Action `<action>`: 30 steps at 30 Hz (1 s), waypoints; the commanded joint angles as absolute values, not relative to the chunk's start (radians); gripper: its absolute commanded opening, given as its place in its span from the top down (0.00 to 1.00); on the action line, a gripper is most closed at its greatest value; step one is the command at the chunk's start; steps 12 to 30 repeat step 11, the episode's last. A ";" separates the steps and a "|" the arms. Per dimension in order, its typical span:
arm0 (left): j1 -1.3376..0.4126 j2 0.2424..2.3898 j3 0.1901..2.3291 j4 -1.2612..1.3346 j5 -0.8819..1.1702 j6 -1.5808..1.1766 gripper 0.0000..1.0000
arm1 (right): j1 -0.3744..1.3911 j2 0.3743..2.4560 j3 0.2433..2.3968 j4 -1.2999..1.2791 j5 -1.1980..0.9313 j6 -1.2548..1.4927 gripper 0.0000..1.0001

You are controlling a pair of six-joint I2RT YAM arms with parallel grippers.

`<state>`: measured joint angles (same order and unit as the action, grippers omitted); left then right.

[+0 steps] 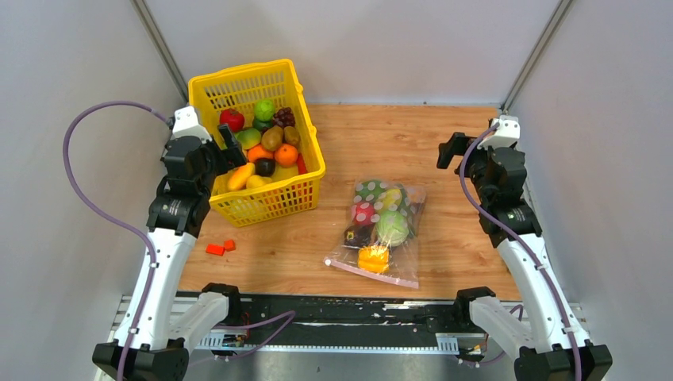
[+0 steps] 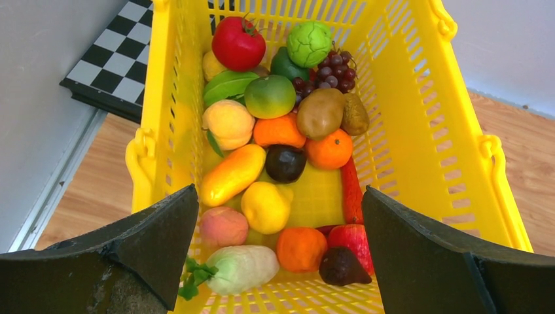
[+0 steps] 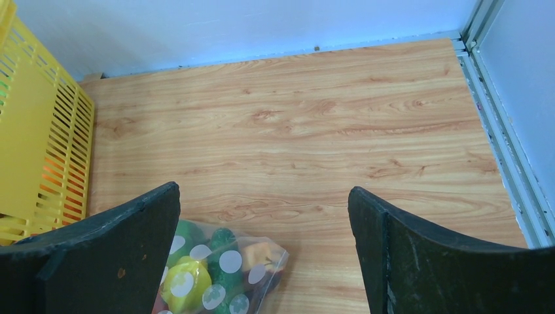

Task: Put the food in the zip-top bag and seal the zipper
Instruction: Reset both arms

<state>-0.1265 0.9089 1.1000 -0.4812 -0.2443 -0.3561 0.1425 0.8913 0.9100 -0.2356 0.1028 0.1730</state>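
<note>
Hovering wide and empty, left fingers point(image 2: 150, 248) over basket point(image 1: 298, 95), right fingers point(image 3: 118, 242) near filled bag point(image 1: 399, 255), probably needing zipper point(image 1: 373, 273) pinching shut next.

The left claw point(image 2: 281, 255) hangs wide open over the yellow basket point(image 2: 419, 124) heaped with toy food point(image 2: 281, 131).

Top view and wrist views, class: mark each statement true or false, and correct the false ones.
1. The zip-top bag holds food. True.
2. The left gripper is open over the yellow basket. True.
3. The basket is empty. False: it holds plenty of food.
4. The right gripper clamps the bag. False: it is open, holding nothing.
5. The orange-red blocks lie inside the bag. False: they lie on the table beside the basket.
</note>
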 commanded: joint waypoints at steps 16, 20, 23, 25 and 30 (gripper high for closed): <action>-0.122 0.911 1.102 -0.443 -0.238 -0.378 0.00 | 0.139 0.893 0.938 -0.202 0.079 0.166 0.00; -0.122 0.911 1.102 -0.443 -0.238 -0.378 0.00 | 0.139 0.893 0.938 -0.202 0.079 0.166 0.00; -0.122 0.911 1.102 -0.443 -0.238 -0.378 0.00 | 0.139 0.893 0.938 -0.202 0.079 0.166 0.00; -0.122 0.911 1.102 -0.443 -0.238 -0.378 0.00 | 0.139 0.893 0.938 -0.202 0.079 0.166 0.00; -0.122 0.911 1.102 -0.443 -0.238 -0.378 0.00 | 0.139 0.893 0.938 -0.202 0.079 0.166 0.00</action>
